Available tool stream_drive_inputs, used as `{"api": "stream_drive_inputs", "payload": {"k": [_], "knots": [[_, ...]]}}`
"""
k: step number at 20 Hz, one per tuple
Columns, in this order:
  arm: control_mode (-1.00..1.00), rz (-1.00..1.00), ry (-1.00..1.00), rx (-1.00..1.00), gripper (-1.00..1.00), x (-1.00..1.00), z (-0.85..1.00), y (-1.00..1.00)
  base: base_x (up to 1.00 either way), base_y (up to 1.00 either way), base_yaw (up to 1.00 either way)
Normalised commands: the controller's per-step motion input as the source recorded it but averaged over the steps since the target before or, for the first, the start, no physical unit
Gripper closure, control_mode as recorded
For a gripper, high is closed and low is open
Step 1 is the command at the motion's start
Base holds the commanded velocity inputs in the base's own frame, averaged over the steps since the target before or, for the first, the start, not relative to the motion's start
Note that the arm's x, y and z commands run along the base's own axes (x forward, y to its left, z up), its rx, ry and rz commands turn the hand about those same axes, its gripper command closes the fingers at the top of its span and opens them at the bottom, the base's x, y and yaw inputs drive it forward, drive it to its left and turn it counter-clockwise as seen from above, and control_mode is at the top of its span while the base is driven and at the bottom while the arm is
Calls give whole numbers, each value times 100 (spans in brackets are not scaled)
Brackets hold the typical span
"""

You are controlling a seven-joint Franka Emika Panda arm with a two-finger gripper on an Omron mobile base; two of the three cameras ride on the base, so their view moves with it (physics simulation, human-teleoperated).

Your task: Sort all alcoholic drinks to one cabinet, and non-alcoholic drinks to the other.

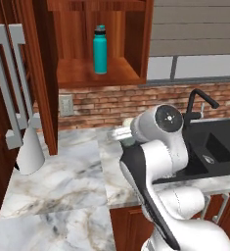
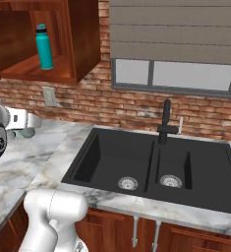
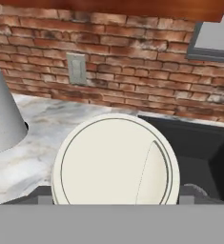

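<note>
the white lid (image 3: 116, 159) of the pale green cup (image 1: 127, 141) sits low centre in the hand view, close against the camera, with the dark finger tips (image 3: 37, 194) at either side of it. the gripper seems clenched on the cup, though contact itself is hidden. in my judgement the cup should be kept upright and raised toward the narrower wall cabinet (image 1: 136, 44) at the upper centre of the left base view, where the slim teal bottle (image 1: 100, 50) already stands, and set beside it without knocking it. below lie a marble counter (image 1: 62, 186), a brick wall (image 2: 136, 113), a black sink (image 2: 136, 167) and a faucet (image 2: 165, 120).
</note>
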Motion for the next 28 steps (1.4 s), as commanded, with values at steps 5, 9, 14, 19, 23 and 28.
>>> {"api": "stream_drive_inputs", "payload": {"k": [5,9,14,19,23,28], "knots": [[-100,2,-10,0,100,0,100,58,0,0,0],[-100,6,0,4,100,0,97,25,0,0,0],[-100,12,0,13,100,0,78,0,0,0,0],[-100,14,0,5,100,3,20,3,0,0,0],[-100,7,-7,0,100,25,0,24,0,0,0],[-100,2,-6,-3,100,36,8,2,0,0,0]]}}
